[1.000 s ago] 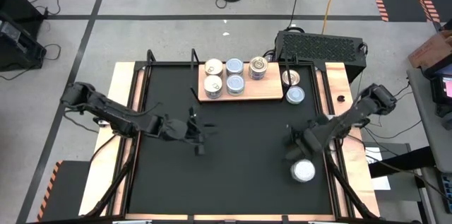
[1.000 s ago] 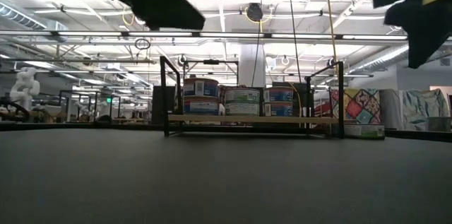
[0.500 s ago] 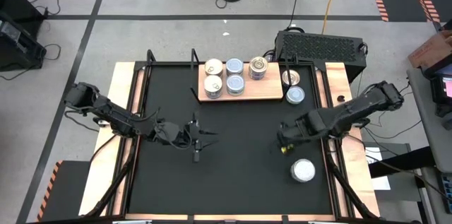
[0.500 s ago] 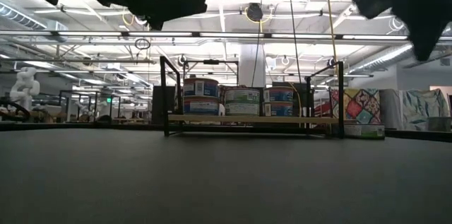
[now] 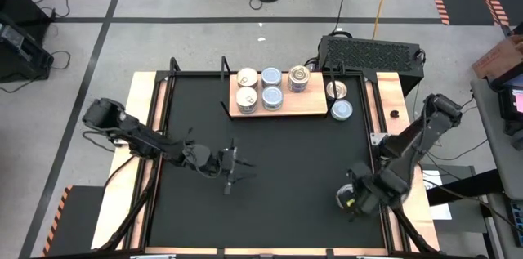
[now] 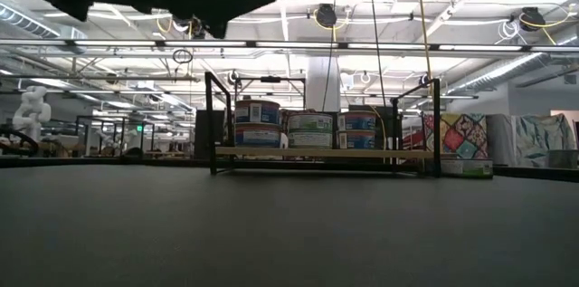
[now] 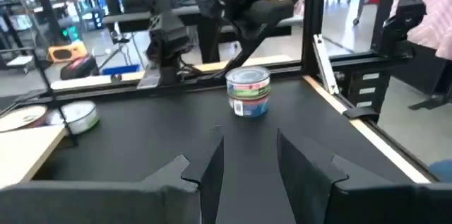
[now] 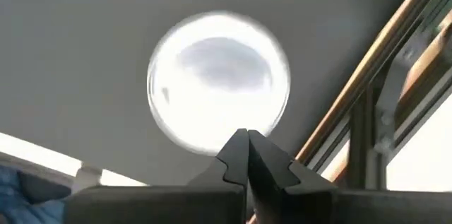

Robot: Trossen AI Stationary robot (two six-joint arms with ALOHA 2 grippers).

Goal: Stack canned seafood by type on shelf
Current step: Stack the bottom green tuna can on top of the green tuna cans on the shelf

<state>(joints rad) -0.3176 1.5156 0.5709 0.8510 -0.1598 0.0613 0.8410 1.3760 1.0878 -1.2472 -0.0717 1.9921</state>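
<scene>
Two stacked tins, the upper with a shiny silver top and a green label (image 7: 248,93), stand upright on the black tabletop near its right near corner. My right gripper (image 8: 247,136) is shut and points down over the upper tin's rim; in the high view (image 5: 353,198) it hides most of the stack. My left gripper (image 7: 251,143) is open and empty at mid-table (image 5: 231,173), pointing toward that stack from far off. The shelf (image 5: 306,110) at the far edge bears several tins (image 5: 271,87), stacked two high in the low view (image 6: 311,131). My right gripper's shut fingertips (image 8: 239,139) show over the near rim of the upper tin's top (image 8: 212,136), coming from above. I cannot tell whether they touch it or stand above it.
Two more tins (image 5: 336,90) (image 5: 342,110) lie just right of the shelf. A black ribbed box (image 5: 372,51) stands beyond the far right corner. Wooden rails (image 5: 409,210) run along the table's left and right sides.
My right gripper has swung from mid-right of the table toward the near edge and now stands over the two stacked tins; it has left the low view. My left gripper has gone a little toward the near edge. The tins have stayed put.
</scene>
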